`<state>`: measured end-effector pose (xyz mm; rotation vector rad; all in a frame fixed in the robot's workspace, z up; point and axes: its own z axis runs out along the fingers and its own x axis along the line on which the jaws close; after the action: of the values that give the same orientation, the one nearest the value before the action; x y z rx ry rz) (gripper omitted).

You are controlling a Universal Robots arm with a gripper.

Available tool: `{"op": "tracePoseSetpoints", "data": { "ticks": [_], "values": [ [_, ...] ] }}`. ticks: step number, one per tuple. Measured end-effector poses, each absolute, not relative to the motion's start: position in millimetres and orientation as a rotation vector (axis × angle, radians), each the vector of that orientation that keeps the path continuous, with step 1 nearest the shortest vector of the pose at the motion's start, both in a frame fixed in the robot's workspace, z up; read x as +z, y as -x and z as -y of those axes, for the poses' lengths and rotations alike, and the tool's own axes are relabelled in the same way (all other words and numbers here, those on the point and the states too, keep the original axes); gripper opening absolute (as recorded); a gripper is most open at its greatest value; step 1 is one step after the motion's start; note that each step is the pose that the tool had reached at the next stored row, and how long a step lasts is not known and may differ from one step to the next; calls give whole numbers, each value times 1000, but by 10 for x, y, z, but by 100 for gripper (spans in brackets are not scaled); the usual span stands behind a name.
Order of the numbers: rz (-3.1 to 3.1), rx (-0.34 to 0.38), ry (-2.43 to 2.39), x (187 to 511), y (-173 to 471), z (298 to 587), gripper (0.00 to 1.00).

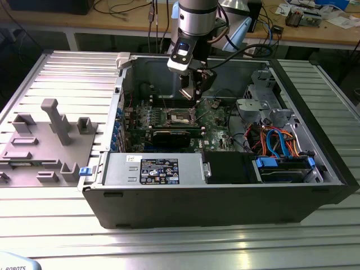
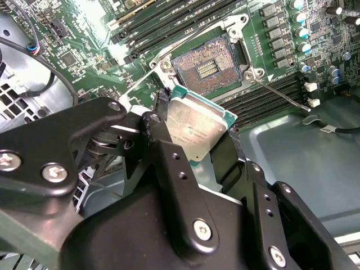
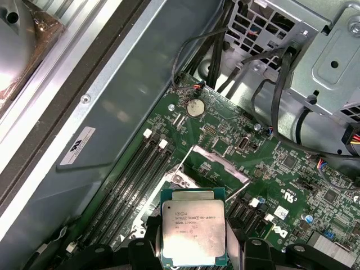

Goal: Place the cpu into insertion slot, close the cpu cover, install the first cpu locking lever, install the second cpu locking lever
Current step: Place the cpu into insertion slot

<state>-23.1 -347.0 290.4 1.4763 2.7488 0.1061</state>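
Zero of four steps done: black two-fingered gripper [image 2: 196, 135] clamps the small silver-grey square cpu [image 2: 198, 125] near the empty dark square insertion slot [image 2: 209, 67].

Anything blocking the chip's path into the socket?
Nothing visible. The hand holds the chip near the open socket, whose recess is bare; a thin lever lies off to one side.

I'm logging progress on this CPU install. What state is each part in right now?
cpu: gripped, hovering above the board, not seated.
insertion slot: open, empty, contacts exposed.
cpu cover: swung up, off the slot.
locking lever: released, angled away from the socket.
gripper: shut on the cpu.
computer case: side panel off.
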Motion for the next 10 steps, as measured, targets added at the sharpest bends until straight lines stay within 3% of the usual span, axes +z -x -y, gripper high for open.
{"op": "tracePoseSetpoints", "data": {
  "ticks": [10],
  "values": [
    [-2737,106,-1496,2904,231,3470,54]
  ]
}}
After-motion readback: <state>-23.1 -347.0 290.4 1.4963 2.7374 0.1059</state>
